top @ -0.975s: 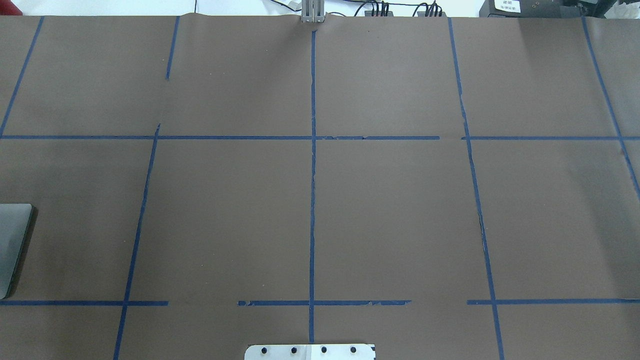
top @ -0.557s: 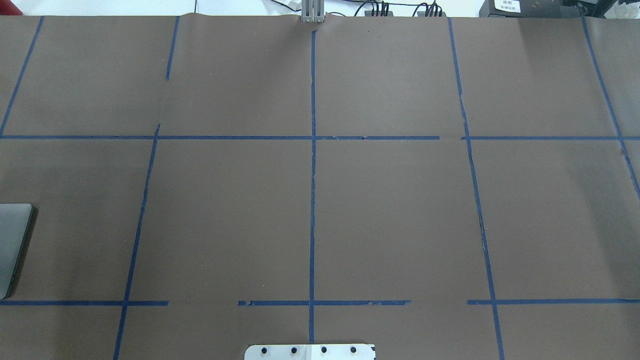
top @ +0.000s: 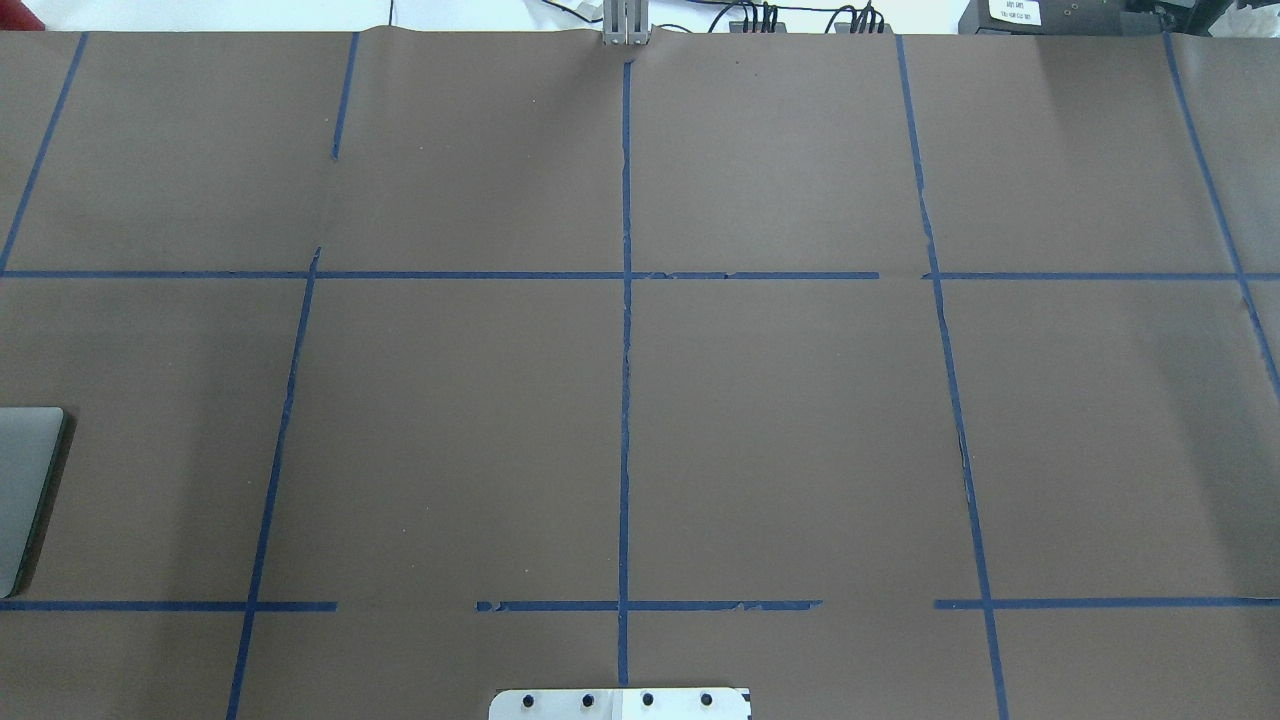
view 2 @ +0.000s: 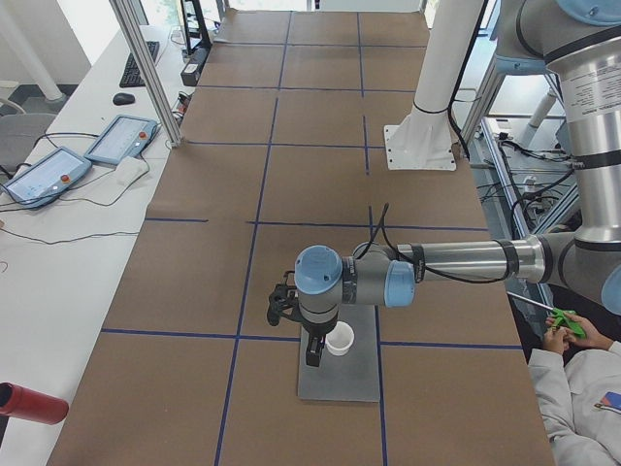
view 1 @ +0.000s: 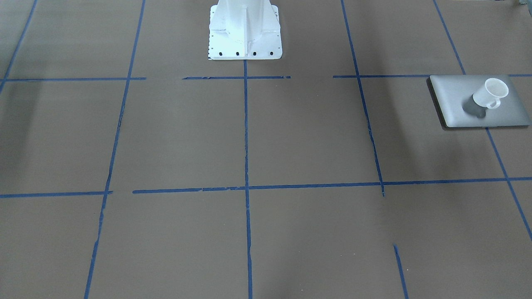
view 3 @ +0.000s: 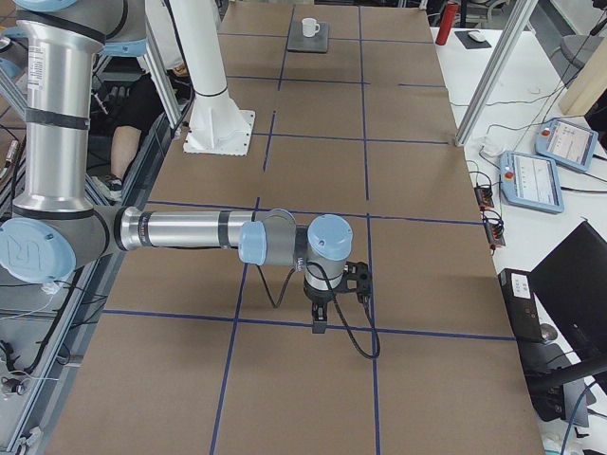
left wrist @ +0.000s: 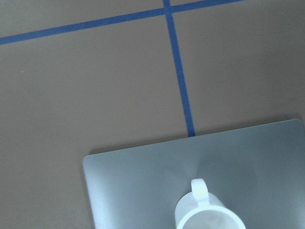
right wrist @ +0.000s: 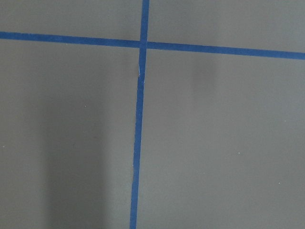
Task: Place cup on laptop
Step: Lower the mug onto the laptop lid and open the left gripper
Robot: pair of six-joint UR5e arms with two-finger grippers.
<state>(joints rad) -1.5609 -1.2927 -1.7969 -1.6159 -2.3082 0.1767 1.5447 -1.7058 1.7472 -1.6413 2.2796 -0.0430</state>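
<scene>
The white cup (view 1: 490, 94) stands upright on the closed silver-grey laptop (view 1: 453, 95), near that view's right edge. In the exterior left view my left gripper (view 2: 311, 355) hangs just beside the cup (view 2: 339, 340) over the laptop (view 2: 340, 383); I cannot tell whether it is open or shut. The left wrist view looks down on the cup's rim and handle (left wrist: 205, 210) and on the laptop (left wrist: 133, 181), with no fingers showing. My right gripper (view 3: 320, 322) points down over bare table far from the cup (view 3: 309, 27); its state cannot be told.
Brown paper with blue tape lines (top: 625, 400) covers the table. The robot's white base (view 1: 244, 29) stands at the table's near middle edge. Only the laptop's corner (top: 25, 480) shows in the overhead view. Pendants (view 2: 121, 141) and a red bottle (view 2: 29, 403) lie beside the table.
</scene>
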